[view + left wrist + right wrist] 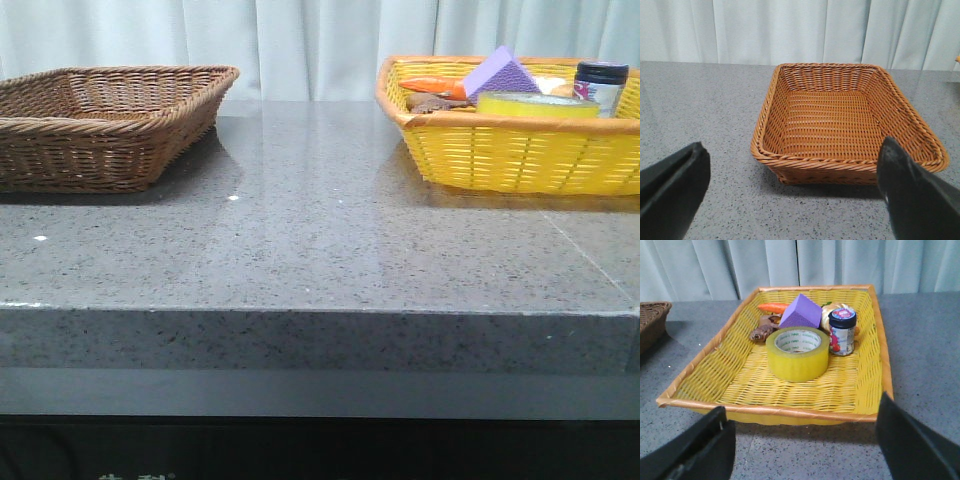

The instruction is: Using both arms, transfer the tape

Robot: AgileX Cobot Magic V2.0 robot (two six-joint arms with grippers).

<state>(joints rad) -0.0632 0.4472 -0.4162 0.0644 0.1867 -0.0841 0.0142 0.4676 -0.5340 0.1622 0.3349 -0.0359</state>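
**Both grippers wait open, the tape not yet touched**

The right gripper [802, 445] stands with its two dark fingers spread wide apart and holds nothing. It hangs just outside the near rim of the yellow woven plastic basket [765, 412], which I take as the landmark. The gripper faces into this basket, probably because the first pick must happen here.

Inside the yellow basket, near its middle, lies the wide roll of translucent yellow packing tape [797, 354] with a white inner core and green print. It rests flat, the hole pointing up, so the outer wall is free for the fingers to close around. Behind it, toward the far wall of the basket, are a purple wedge-shaped sponge [801, 311], a small dark jar with a printed label [842, 332], an orange carrot-like toy [773, 307] and a brown knobby piece [761, 332]. The jar stands just beside the tape, so a careless approach could push it.

The left gripper [790, 192] is also fully open and empty. It looks at the brown wicker basket [767, 112], which sits on the grey speckled stone desk [320, 250] well apart from the yellow basket, on the left. Nothing lies in it; I judge it is the goal of the transfer.
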